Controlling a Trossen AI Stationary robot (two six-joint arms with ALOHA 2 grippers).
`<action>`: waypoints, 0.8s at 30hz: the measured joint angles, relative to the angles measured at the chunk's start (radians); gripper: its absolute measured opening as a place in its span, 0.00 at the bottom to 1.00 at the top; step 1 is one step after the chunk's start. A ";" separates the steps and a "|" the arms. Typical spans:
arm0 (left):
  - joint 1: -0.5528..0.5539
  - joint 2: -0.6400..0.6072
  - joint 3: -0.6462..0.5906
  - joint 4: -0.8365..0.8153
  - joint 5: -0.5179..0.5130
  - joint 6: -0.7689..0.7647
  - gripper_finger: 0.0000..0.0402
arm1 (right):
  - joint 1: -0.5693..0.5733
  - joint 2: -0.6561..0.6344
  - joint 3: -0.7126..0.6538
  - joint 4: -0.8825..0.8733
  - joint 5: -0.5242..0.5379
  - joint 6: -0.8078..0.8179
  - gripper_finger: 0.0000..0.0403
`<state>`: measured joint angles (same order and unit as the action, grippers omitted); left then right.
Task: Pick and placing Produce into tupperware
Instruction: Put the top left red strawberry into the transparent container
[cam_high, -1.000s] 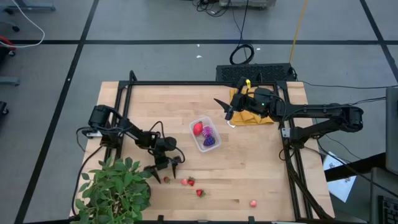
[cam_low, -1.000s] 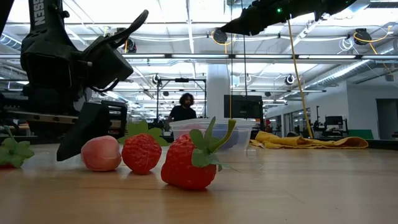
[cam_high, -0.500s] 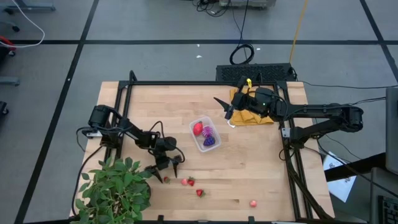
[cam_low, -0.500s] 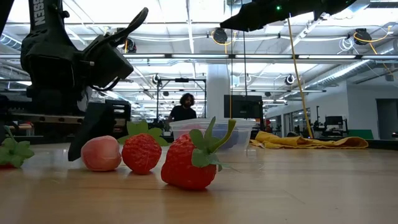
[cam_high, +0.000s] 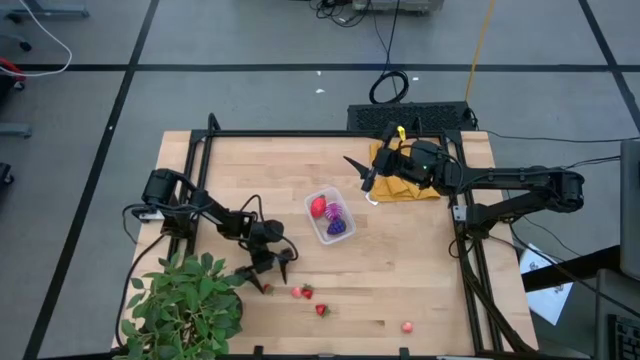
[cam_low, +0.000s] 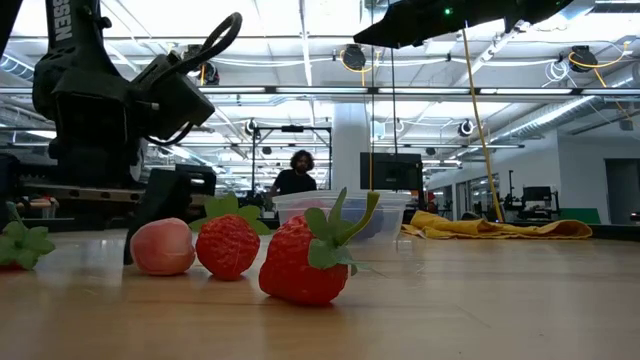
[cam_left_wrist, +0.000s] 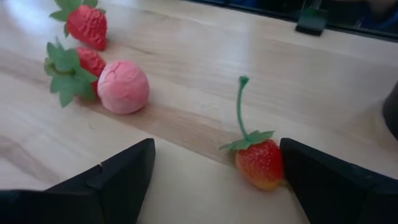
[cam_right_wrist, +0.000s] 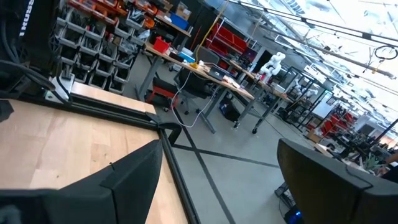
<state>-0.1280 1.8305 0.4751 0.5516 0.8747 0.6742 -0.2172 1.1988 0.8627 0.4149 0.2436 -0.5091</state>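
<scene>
My left gripper (cam_high: 268, 274) is open and low over the table near its near edge, beside the plant. In the left wrist view a small red strawberry with a long green stem (cam_left_wrist: 260, 163) lies on the wood between the fingers, close against one of them. Beyond it lie a pink ball (cam_left_wrist: 123, 87) and two strawberries (cam_left_wrist: 74, 65) (cam_left_wrist: 87, 25). The clear tupperware (cam_high: 330, 216) stands at mid-table with a strawberry and purple fruit inside. My right gripper (cam_high: 362, 174) hovers open above the far right, by the yellow cloth. My left gripper has one finger (cam_left_wrist: 336, 186) right beside the small strawberry's side (cam_left_wrist: 273, 171), and the other finger stands well off it. Whether that finger touches the berry, I cannot tell. The strawberry lies on the table with its stem pointing up.
A green leafy plant (cam_high: 185, 305) stands at the near left corner, close to my left arm. A mustard-yellow cloth (cam_high: 405, 180) lies at the far right. One more pink piece (cam_high: 407, 326) lies near the near edge. A person (cam_low: 295, 172) shows in the room behind.
My left gripper has crept a little toward the near edge and the pink ball, staying open. In the low view its lower finger has drawn closer to the pink ball. The fruits have kept still.
</scene>
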 joint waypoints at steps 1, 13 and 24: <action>0.000 0.000 0.000 0.001 -0.006 -0.013 0.87 | 0.000 0.000 0.000 0.000 0.000 0.000 0.76; -0.001 -0.002 0.000 -0.002 -0.027 -0.041 0.87 | 0.003 0.000 0.000 0.047 0.000 0.036 0.76; -0.004 -0.001 0.000 -0.012 0.000 -0.005 0.88 | 0.003 0.000 0.000 0.053 0.000 0.056 0.76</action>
<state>-0.1315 1.8297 0.4755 0.5400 0.8747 0.6695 -0.2146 1.1988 0.8631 0.4675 0.2432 -0.4534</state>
